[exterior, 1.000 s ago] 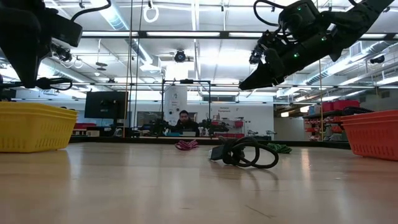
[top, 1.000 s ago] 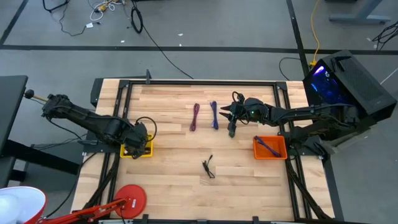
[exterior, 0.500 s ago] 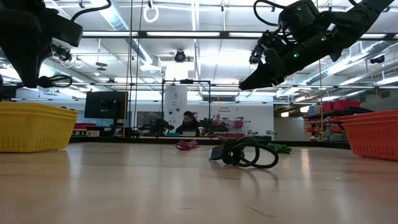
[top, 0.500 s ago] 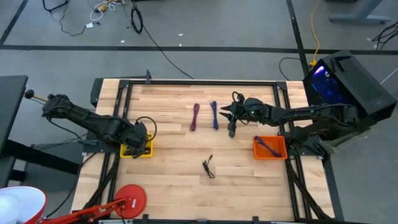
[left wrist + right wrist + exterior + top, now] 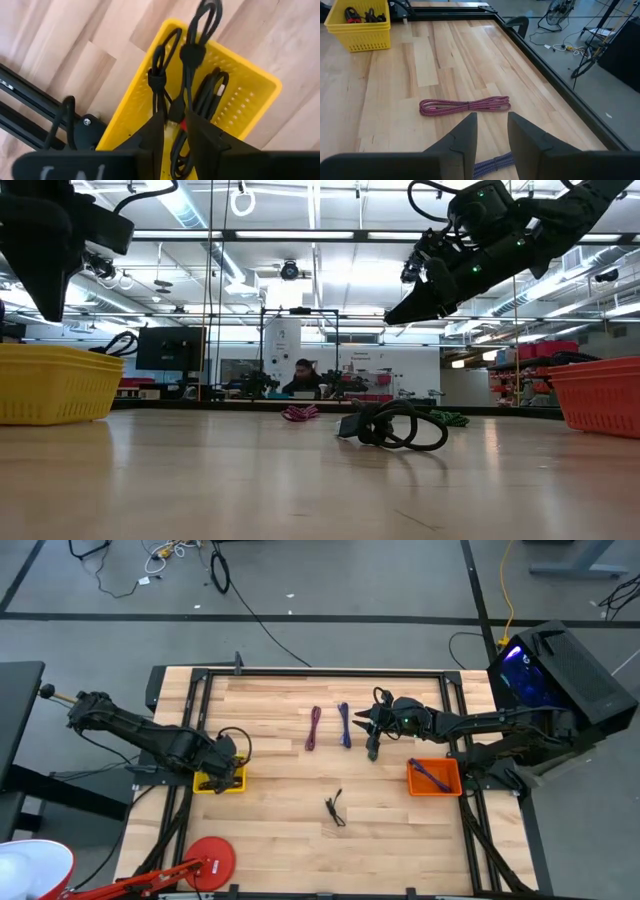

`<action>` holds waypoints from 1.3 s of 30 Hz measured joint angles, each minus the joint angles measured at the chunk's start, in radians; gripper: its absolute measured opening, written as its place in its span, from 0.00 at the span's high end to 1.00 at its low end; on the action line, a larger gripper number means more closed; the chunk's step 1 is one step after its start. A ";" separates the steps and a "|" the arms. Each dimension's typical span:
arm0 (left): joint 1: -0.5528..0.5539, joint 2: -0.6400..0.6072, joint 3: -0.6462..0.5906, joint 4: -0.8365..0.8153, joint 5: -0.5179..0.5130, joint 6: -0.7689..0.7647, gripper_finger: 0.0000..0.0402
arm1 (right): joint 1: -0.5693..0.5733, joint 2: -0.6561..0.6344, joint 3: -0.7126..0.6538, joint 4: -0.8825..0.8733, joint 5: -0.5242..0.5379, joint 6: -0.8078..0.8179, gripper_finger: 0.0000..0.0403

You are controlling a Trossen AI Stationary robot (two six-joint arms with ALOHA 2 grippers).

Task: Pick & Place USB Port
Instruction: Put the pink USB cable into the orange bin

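Since a second ago almost nothing has shifted on the worktop [image 5: 270, 790]: only the left gripper [image 5: 173, 127] has moved slightly over the yellow basket [image 5: 236, 784], and in the low view a loop of black cable [image 5: 119, 342] above the basket's rim now sits lower than before. That gripper hangs just over the basket at the worktop's left edge, its fingers opening above a bundled black USB cable [image 5: 189, 55] whose tied loops lie across the basket's inside beside other dark cables; it appears to have just let go of the bundle, though the contact point is partly hidden by the fingers themselves. The right gripper [image 5: 373, 748] hovers above the worktop toward the far right, near the blue cable [image 5: 344, 724], with its fingers slightly parted and nothing between them (the right wrist view shows the blue cable lying on the wood below, through the gap). A red cable [image 5: 314, 727] lies just beside the blue one, both running toward the far edge. Another coiled black cable [image 5: 335, 809] rests alone nearer the front edge, mid-worktop. An orange basket [image 5: 451, 787] sits at the right edge with a blue cable inside it.
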 joint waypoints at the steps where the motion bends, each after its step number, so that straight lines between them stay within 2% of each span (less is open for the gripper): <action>1: 0.000 0.000 0.000 0.004 -0.012 0.000 0.77 | 0.000 0.000 0.000 0.000 0.000 0.000 0.73; 12: 0.023 0.000 0.000 0.204 -0.217 0.100 0.67 | 0.000 0.000 0.000 0.000 0.000 0.000 0.73; 19: 0.100 0.001 0.000 0.420 -0.355 0.111 0.67 | 0.000 0.000 0.000 0.000 0.000 0.000 0.73; 25: 0.248 0.023 0.001 0.550 -0.344 0.163 0.65 | 0.000 0.000 0.000 0.018 -0.001 0.000 0.73; 30: 0.393 0.107 0.001 0.675 -0.205 0.254 0.59 | 0.000 0.000 0.000 0.045 -0.011 0.000 0.73; 34: 0.483 0.212 0.001 0.866 -0.085 0.321 0.53 | 0.001 0.000 0.000 0.055 -0.013 0.000 0.73; 39: 0.568 0.349 0.001 1.022 0.001 0.342 0.49 | 0.002 0.000 0.000 0.049 -0.076 0.004 0.73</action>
